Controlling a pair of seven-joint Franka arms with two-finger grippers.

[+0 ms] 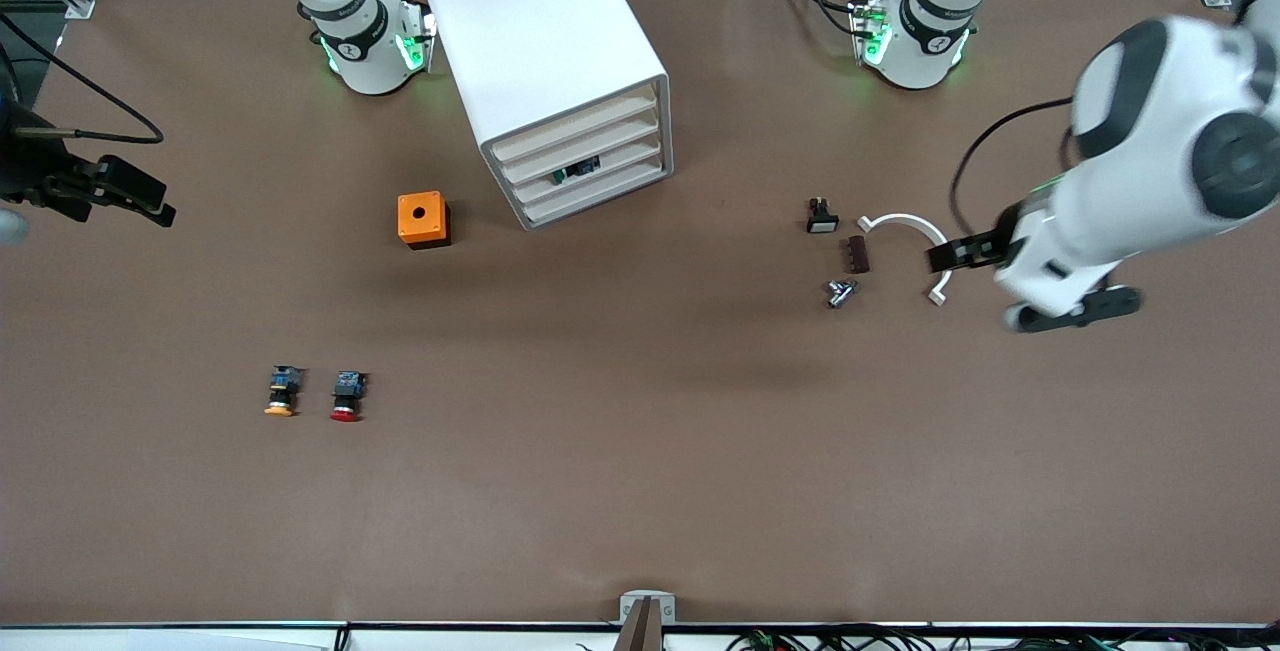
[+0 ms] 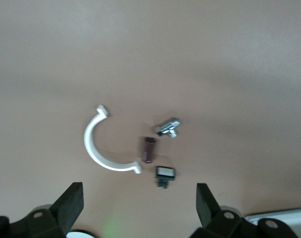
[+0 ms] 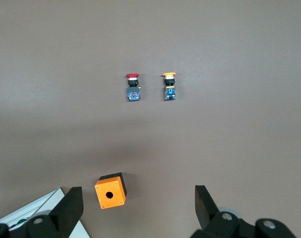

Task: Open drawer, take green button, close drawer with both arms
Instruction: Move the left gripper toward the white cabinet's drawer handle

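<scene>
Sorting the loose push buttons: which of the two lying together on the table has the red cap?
The red-capped push button, the one closer to the white drawer cabinet; the orange-capped push button lies beside it.

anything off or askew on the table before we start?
The cabinet sits skewed, its drawer fronts angled toward the left arm's end rather than square to the table edge. Its drawers look shut; a small dark part shows at one front. Otherwise nothing is spilled or damaged. Both pincers, left and right, hover open.

Spread fingers (image 2: 71, 206) frame a white curved clip (image 2: 96, 148), brown block (image 2: 148, 149) and metal piece (image 2: 168, 127).
</scene>
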